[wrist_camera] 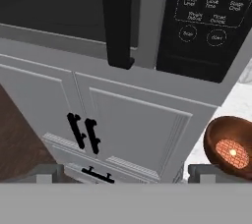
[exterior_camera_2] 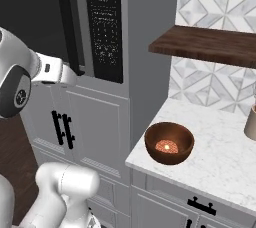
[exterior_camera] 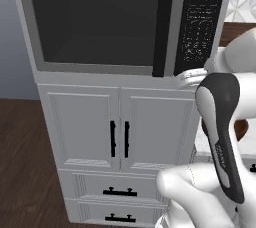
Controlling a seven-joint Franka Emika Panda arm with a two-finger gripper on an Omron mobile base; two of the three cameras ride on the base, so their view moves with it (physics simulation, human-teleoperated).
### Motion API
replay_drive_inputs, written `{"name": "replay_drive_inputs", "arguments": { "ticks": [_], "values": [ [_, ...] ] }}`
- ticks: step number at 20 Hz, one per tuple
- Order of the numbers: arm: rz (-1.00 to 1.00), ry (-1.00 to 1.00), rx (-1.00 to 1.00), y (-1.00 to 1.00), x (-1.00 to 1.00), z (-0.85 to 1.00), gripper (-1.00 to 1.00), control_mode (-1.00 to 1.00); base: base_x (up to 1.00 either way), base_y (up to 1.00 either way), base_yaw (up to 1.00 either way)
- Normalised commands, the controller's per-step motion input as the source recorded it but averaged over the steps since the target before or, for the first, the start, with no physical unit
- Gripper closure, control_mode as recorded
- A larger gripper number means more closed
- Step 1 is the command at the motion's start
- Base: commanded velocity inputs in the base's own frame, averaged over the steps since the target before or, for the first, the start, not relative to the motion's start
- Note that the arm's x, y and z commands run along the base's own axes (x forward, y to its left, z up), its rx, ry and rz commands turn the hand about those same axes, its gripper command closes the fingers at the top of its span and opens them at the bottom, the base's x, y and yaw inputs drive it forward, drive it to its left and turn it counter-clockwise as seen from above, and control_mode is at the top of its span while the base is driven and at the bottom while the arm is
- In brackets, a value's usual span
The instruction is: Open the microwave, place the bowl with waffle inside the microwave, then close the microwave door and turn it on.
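From the left base view I see the dark wood floor (exterior_camera: 20, 172) at far left, then the white panelled cabinet with black handles (exterior_camera: 120, 139) rising from it. On top of that cabinet sits the large boxy grey microwave (exterior_camera: 100, 2). Its grey-framed microwave door with dark tinted window (exterior_camera: 95, 22) is shut, with the black vertical handle strip (exterior_camera: 163, 27) along its right edge and the black keypad panel (exterior_camera: 202, 22) to the right of that.

My white arm with dark joints (exterior_camera: 220, 132) rises in front of the cabinet's right side, its wrist level with the lower right corner of the microwave.

In the hand view I have the claw (wrist_camera: 126, 171) released: the two dark fingertips (wrist_camera: 47, 171) stand wide apart with nothing between them. The claw faces the cabinet doors just below the lower end of the handle strip and touches nothing.

Further right, in the right base view, the white marble counter (exterior_camera_2: 220, 157) carries the round reddish-brown wooden-looking bowl (exterior_camera_2: 169, 143), which stands upright near the counter's left front corner, well apart from the claw. The small orange-brown waffle (exterior_camera_2: 167, 146) lies in the bottom of the bowl. Above the counter hangs a dark wooden wall shelf (exterior_camera_2: 210, 44) against the grey-and-white patterned tile wall (exterior_camera_2: 220, 2).
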Motion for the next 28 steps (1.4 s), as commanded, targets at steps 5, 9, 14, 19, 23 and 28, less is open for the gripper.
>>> {"name": "replay_drive_inputs", "arguments": {
  "ticks": [5, 9, 14, 19, 23, 28],
  "values": [
    [-0.11, -0.08, 0.00, 0.05, 0.00, 0.51, -1.00, -1.00, 0.00, 0.00, 0.00],
    [-0.17, 0.00, 0.00, 0.08, 0.17, 0.32, -1.00, -1.00, 0.00, 0.00, 0.00],
    [-0.13, 0.00, -0.01, 0.06, 0.27, 0.03, -1.00, -1.00, 0.00, 0.00, 0.00],
    [-0.05, 0.00, -0.05, 0.25, 0.41, -0.21, -1.00, -1.00, 0.00, 0.00, 0.00],
    [-0.04, -0.02, -0.09, 0.23, 0.41, -0.31, -1.00, -1.00, 0.00, 0.00, 0.00],
    [-0.06, -0.06, -0.06, 0.00, 0.35, -0.22, -1.00, -1.00, 0.00, 0.00, 0.00]
  ]
}}
